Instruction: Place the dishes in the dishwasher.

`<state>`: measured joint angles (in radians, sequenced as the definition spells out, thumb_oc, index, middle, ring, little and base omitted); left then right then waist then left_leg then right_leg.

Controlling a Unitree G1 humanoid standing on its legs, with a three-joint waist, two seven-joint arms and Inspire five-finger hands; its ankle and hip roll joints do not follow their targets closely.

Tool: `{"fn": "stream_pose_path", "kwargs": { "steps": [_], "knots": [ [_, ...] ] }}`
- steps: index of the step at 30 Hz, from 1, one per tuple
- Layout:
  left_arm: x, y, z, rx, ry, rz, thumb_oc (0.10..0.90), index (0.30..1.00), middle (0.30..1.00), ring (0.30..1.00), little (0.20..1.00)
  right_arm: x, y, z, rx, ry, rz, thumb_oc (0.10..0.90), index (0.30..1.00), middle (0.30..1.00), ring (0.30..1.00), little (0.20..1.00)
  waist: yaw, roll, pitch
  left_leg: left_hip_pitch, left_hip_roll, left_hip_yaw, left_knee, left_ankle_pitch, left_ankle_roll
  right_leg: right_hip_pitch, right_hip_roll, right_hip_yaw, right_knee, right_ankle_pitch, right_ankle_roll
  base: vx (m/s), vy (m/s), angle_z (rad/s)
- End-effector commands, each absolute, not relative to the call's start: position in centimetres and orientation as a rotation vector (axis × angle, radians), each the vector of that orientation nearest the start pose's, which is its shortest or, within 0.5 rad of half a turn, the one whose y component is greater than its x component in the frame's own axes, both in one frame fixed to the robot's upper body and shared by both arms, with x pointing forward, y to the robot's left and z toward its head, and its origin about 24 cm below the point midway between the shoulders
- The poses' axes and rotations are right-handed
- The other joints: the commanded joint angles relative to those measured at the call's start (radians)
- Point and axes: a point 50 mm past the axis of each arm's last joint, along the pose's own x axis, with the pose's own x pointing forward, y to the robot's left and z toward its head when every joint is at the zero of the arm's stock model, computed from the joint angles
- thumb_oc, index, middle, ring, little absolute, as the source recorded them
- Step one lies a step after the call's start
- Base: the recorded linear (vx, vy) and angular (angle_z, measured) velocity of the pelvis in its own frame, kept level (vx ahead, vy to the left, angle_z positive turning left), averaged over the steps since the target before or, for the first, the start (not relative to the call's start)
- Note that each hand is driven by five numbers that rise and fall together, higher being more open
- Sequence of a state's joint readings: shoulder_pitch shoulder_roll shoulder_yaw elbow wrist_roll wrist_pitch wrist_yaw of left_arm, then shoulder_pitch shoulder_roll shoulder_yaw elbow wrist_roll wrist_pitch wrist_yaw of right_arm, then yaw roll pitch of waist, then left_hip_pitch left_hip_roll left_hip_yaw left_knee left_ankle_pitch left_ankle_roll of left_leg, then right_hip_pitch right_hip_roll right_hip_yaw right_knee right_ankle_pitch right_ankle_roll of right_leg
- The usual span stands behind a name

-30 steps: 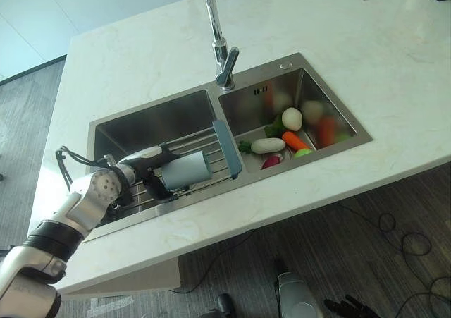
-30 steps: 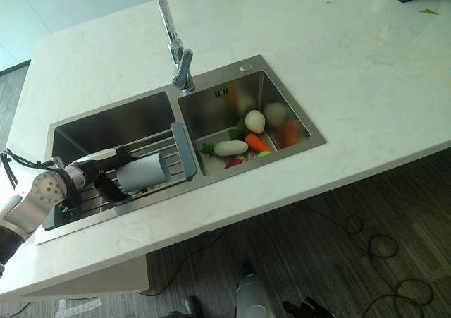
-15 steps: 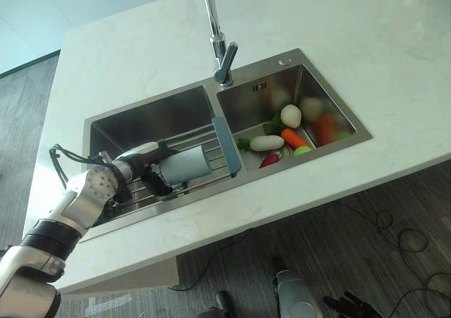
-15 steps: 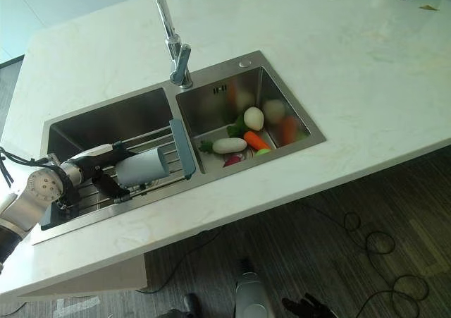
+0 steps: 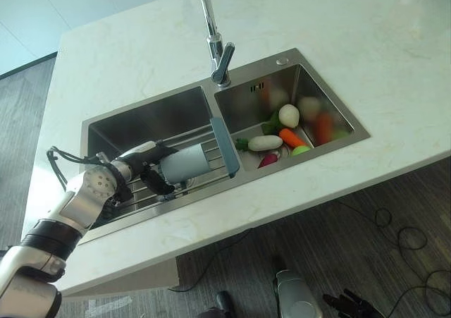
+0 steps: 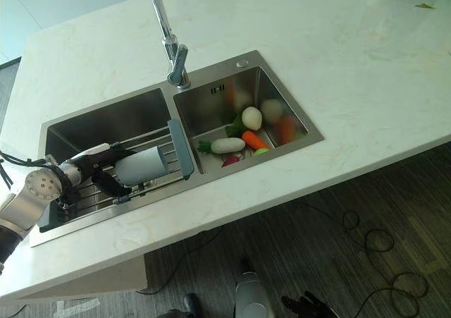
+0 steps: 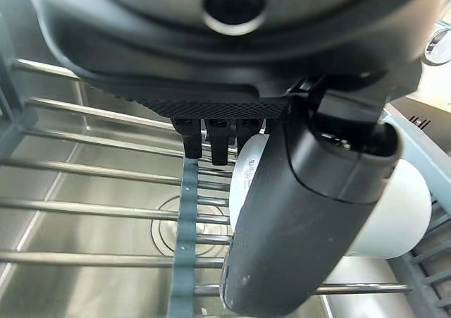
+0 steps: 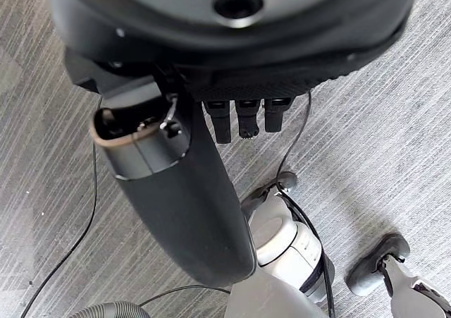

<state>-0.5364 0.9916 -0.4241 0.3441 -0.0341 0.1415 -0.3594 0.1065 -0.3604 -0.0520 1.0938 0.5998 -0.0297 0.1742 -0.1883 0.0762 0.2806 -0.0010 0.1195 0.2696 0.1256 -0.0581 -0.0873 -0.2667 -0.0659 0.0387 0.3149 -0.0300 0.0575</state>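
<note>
Down by the floor, the right hand (image 8: 211,120) hangs idle with its fingers loose and nothing in them. Closer to the work, over the left basin of the sink (image 5: 296,75), the left hand (image 5: 144,170) lies on the wire rack (image 5: 204,159) with its thumb and fingers still open at the near end of a pale grey cup (image 5: 184,164). The cup lies on its side along the rack's bars, its far end near the rack's blue end bar, and seems to rest on the bars, though I cannot tell whether it is just clear of them. To lift it well, the grip should close firmly around the cup's middle and the cup should rise straight off the bars before swinging away, so it does not catch the rack. Beyond, toy vegetables (image 5: 278,135) sit in the right basin, and the tap (image 5: 215,46) stands behind.
</note>
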Motion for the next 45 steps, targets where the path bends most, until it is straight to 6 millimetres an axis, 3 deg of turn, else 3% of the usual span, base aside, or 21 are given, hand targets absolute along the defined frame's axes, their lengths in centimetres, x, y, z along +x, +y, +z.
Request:
{"fn": "stream_pose_path", "kwargs": {
  "steps": [1, 24, 45],
  "knots": [
    [33.45, 29.41, 18.56, 0.991, 0.127, -0.157, 0.800, 0.900, 0.900, 0.900, 0.900, 8.27, -29.00, -13.56, 0.280, 0.953, -0.414, 0.800, 0.900, 0.900, 0.900, 0.900, -0.016, -0.025, -0.043, -0.098, 0.023, -0.068, 0.174, -0.195, 0.044, 0.043, -0.063, -0.005, -0.015, -0.126, 0.113, 0.00, 0.000, 0.00],
    [33.45, 29.72, 18.03, 0.827, 0.145, -0.139, 0.800, 0.900, 0.900, 0.900, 0.900, 8.41, -28.88, -13.56, 0.288, 0.949, -0.415, 0.800, 0.900, 0.900, 0.900, 0.900, -0.016, -0.021, -0.039, -0.101, 0.020, -0.068, 0.174, -0.192, 0.044, 0.041, -0.066, -0.012, -0.015, -0.127, 0.111, 0.00, 0.000, 0.00],
    [33.63, 29.79, 18.74, 0.843, 0.105, -0.116, 0.800, 0.900, 0.900, 0.900, 0.900, 8.63, -28.82, -13.47, 0.280, 0.941, -0.411, 0.800, 0.900, 0.900, 0.900, 0.900, -0.025, -0.016, -0.035, -0.103, 0.022, -0.063, 0.174, -0.190, 0.043, 0.036, -0.064, -0.012, -0.015, -0.127, 0.107, 0.00, 0.000, 0.00]
  ]
}}
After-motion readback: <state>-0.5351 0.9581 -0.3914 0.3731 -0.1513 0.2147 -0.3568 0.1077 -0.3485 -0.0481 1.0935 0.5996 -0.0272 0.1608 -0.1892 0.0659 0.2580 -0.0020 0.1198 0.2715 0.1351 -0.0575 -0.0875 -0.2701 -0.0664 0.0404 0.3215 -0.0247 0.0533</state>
